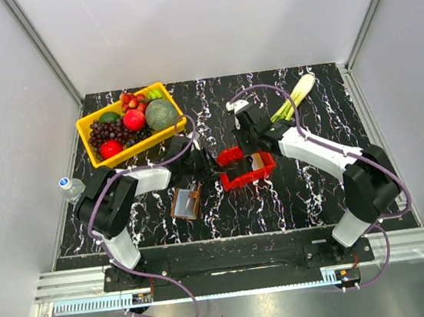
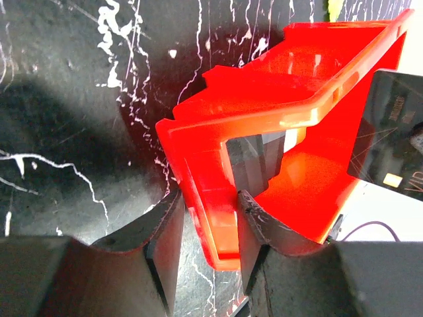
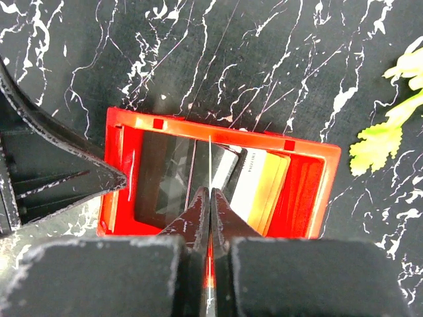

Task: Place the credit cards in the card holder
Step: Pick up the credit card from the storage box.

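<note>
From above, your left gripper (image 1: pixel 211 166) sits at the left rim of the red bin (image 1: pixel 268 164), and your right gripper (image 1: pixel 244 154) is over the bin. The card holder (image 1: pixel 186 203) lies open on the table, near-left of the bin.

In the left wrist view, your jaws are clamped on the bin's wall.

In the right wrist view, your fingers are pressed together on a thin card (image 3: pixel 210 155) held edge-on. The other credit cards (image 3: pixel 261 188) lie in the bin.

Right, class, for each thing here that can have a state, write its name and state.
red bin: holds loose credit cards.
left gripper: shut on the red bin's wall.
right gripper: shut on one credit card, edge-up.
card holder: open, lying on the table, untouched.
</note>
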You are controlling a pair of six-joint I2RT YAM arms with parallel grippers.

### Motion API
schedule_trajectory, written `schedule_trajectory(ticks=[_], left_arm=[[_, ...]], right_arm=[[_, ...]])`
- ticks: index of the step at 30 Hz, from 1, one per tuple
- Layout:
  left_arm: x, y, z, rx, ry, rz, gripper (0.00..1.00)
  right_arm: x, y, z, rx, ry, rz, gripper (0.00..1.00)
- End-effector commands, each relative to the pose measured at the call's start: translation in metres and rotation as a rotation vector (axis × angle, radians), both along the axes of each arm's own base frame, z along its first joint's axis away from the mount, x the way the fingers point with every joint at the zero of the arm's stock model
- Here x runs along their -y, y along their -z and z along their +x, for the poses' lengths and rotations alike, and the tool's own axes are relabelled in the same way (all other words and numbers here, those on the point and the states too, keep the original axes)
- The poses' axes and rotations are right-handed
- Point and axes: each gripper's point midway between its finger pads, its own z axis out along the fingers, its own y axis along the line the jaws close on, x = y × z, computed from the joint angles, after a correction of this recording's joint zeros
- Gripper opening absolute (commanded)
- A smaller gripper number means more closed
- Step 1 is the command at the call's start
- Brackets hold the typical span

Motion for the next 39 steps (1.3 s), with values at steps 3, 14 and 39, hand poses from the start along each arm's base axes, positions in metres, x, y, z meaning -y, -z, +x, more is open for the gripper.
schedule_trajectory(ticks=[3,14,39], left_arm=[[0.01,-0.023,-0.001,0.057,-0.049,-0.083,0.31],[0.047,-0.025,-0.026,0.012,-0.03,-0.207,0.57],[0.008,-0.1,-0.048,0.351,-0.019,0.032,0.99]], right_arm=[[0.001,-0.027,0.012,0.015,0.061,0.149,0.0],[0.006,-0.043,0.002,0.029,0.08,0.24,0.0],[0.017,-0.058,-0.015,0.059,0.167,0.357,0.0]])
